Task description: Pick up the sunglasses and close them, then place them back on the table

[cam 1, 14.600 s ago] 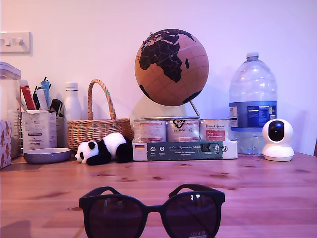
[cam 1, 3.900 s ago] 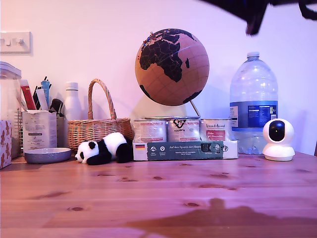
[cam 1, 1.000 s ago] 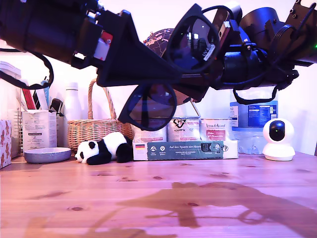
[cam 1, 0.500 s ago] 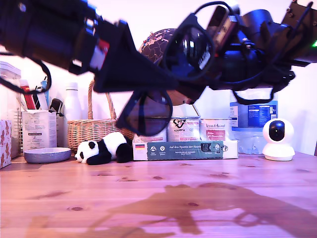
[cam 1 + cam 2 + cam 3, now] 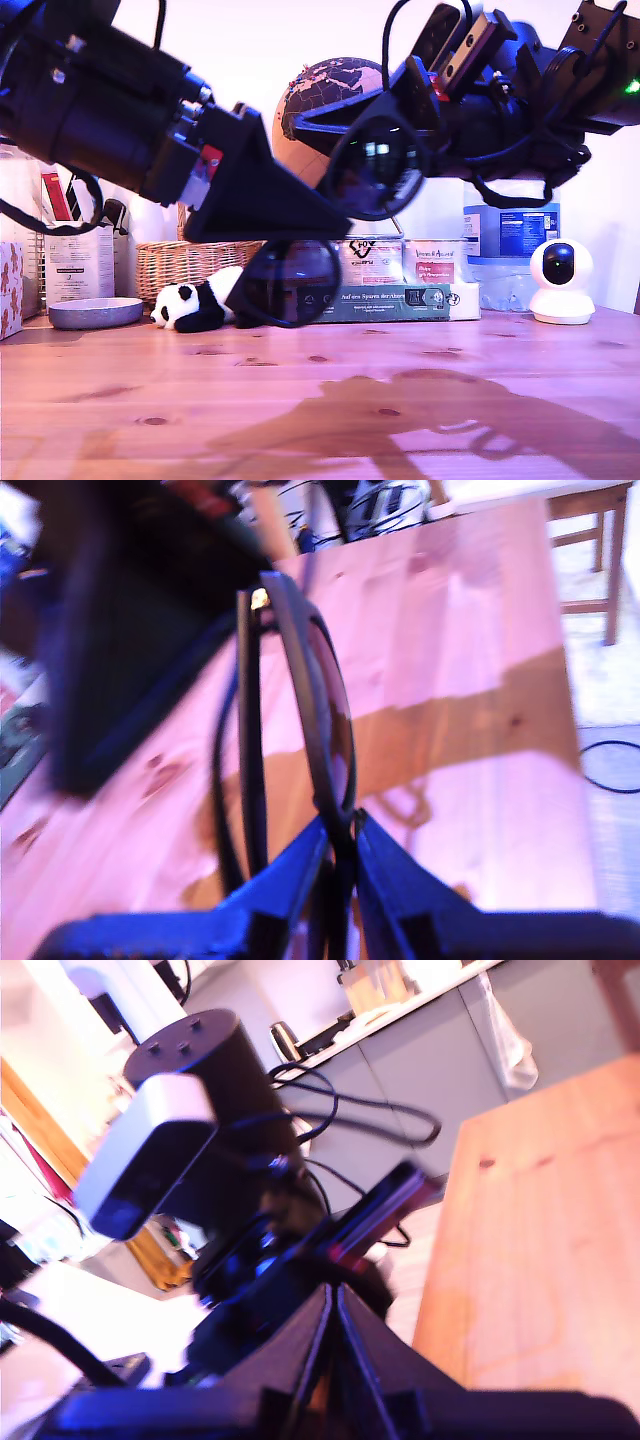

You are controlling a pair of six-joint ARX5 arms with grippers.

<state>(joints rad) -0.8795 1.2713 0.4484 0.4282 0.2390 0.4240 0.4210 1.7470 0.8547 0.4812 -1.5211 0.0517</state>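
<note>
The sunglasses (image 5: 375, 170) are off the table (image 5: 150, 400), held in the air at the middle of the exterior view and steeply tilted. One dark lens sits high at the centre of the frame; the other hangs lower and further to the exterior view's left, in front of the plush panda (image 5: 195, 305) and the boxed tins (image 5: 400, 300). In the first wrist view the frame (image 5: 320, 700) is seen edge-on, with a temple running beside the lens rim. My first gripper (image 5: 338, 825) has its blue fingers closed tight on the lower rim. My second gripper (image 5: 332, 1295) shows its fingers pressed almost together; what lies between them cannot be made out. In the exterior view a dark arm (image 5: 100, 110) reaches in from the upper left, its black wedge-shaped tip meeting the frame between the two lenses. Another arm (image 5: 520, 110) comes in from the upper right and passes behind the upper lens. The arm from the upper left is my first, the other my second. A broad shadow lies on the table below. Behind stand a globe (image 5: 320, 80), a wicker basket (image 5: 180, 265), a large water bottle (image 5: 510, 230) and a small white camera (image 5: 560, 280), all against the wall.
</note>
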